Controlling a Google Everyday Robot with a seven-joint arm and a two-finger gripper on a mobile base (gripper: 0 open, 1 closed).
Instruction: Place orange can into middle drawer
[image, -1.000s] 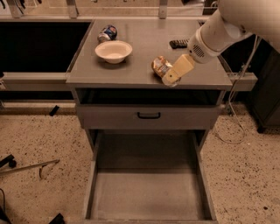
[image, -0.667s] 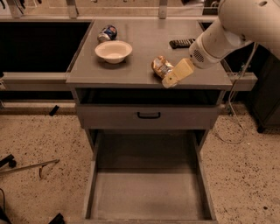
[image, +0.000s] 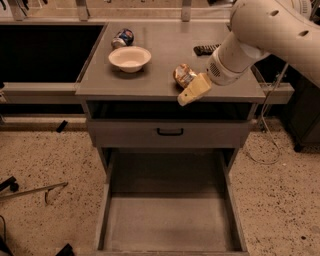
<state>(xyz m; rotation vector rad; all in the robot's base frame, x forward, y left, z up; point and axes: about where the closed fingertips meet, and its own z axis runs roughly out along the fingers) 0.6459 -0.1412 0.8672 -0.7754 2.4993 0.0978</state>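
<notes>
White rounded arm (image: 270, 30), dark round holes; tan tool (image: 192, 91) over countertop (image: 165, 55) front edge.

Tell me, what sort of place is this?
Probably a lab or workshop: a grey metal cabinet with its deep drawer pulled out, a speckled floor with a loose cable, and the robot's tool beside an orange can on top.

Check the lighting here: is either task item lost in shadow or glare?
Camera view: dim, warm light from above, no strong glare. The orange can reads plainly on the evenly lit countertop, with the gripper right beside it at the front edge. The middle drawer is darker, but its bare floor is readable. The open slot under the countertop goes black.
</notes>
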